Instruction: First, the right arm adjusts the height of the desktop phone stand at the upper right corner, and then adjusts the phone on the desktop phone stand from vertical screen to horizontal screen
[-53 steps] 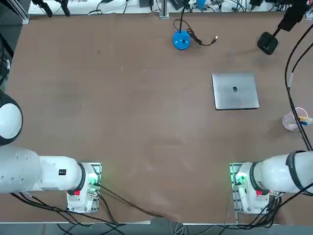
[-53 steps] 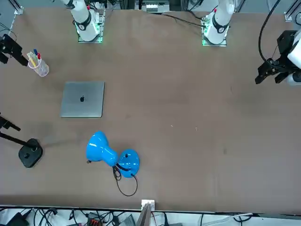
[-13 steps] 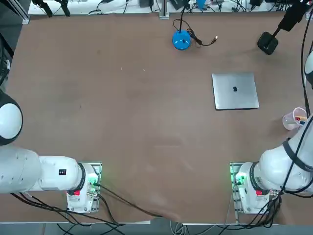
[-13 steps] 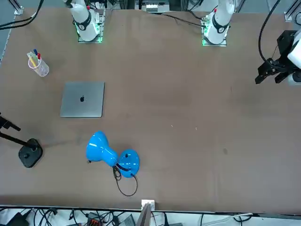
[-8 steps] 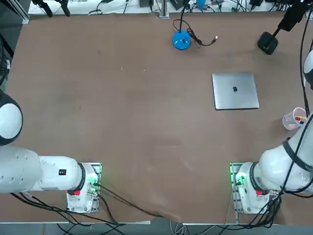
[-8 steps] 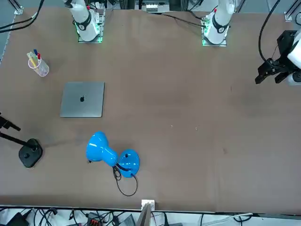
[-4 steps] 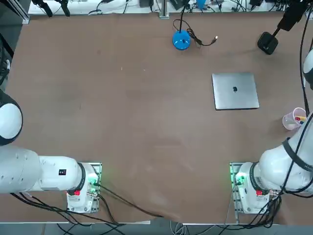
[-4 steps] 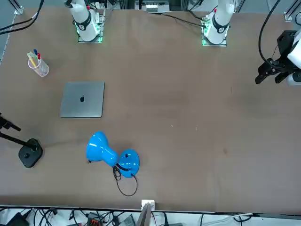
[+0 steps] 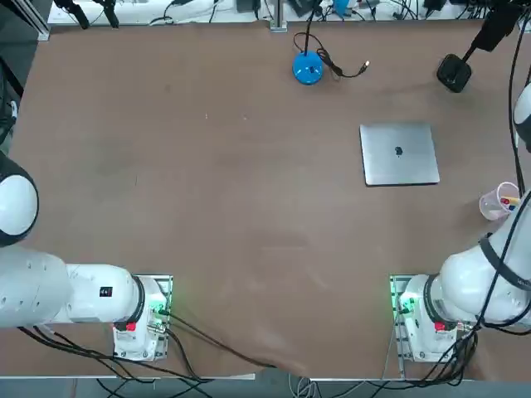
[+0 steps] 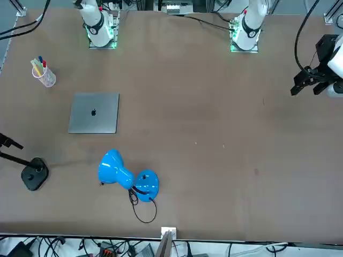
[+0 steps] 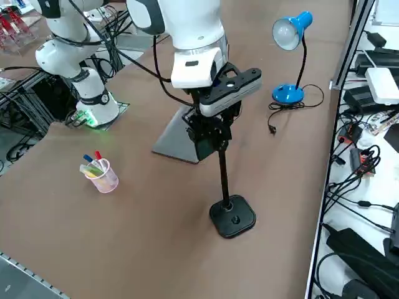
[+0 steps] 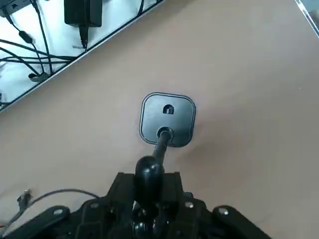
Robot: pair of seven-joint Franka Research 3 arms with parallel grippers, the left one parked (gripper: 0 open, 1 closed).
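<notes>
The right gripper [image 11: 211, 128] sits at the top of the desktop phone stand [image 11: 230, 215], its fingers closed on the stand's upper joint and holder; the slim pole drops straight beneath it to the black base on the table [image 11: 156, 205], as the wrist view also shows. This closing is the fresh change, the fingers having drawn in over the last second, so I judge the grasp for the height adjustment made and the lift or push not yet begun. No phone appears to be in the holder, though it is partly hidden. Against the earliest overhead frame, the right arm [image 9: 485, 286] has swung from low over its base out toward the far right corner; the stand's base has not shifted.
</notes>
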